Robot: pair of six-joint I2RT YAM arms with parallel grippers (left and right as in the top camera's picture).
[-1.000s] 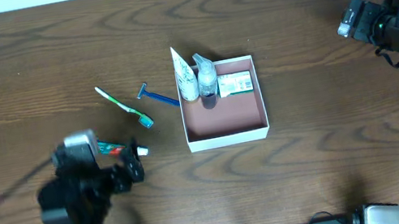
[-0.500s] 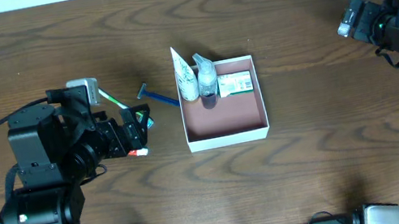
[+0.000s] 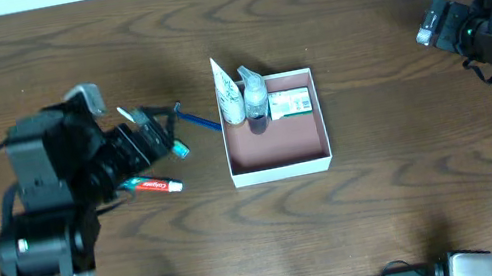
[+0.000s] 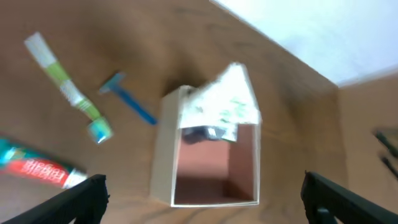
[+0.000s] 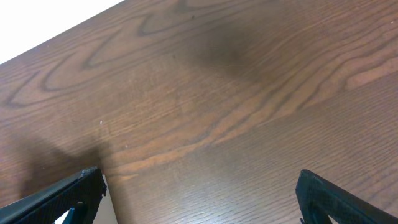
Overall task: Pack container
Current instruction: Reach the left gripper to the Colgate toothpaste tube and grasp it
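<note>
Container (image 3: 282, 170) status: positioned at the centre of the table (image 3: 418, 189), upright, without a lid. Contents: a white tube (image 3: 229, 95), a clear bottle (image 3: 256, 104) and a small labelled packet (image 3: 289, 102). All three are grouped against the wall facing the far table edge; the rest of the floor is bare.

Outstanding items lie on the table to the left of the container: a blue razor (image 4: 129, 104) nearest the container, a green-and-white toothbrush (image 4: 67, 92) and a red-and-teal toothpaste tube (image 3: 154, 185). Judged progress: about half packed, with three items in and three to load.

Left gripper (image 3: 157, 133): jaws fully apart, nothing held, hovering over the toothbrush and razor.

Right gripper (image 3: 432, 24): jaws fully apart, nothing held, positioned near the right table edge over bare wood, well apart from the container.
</note>
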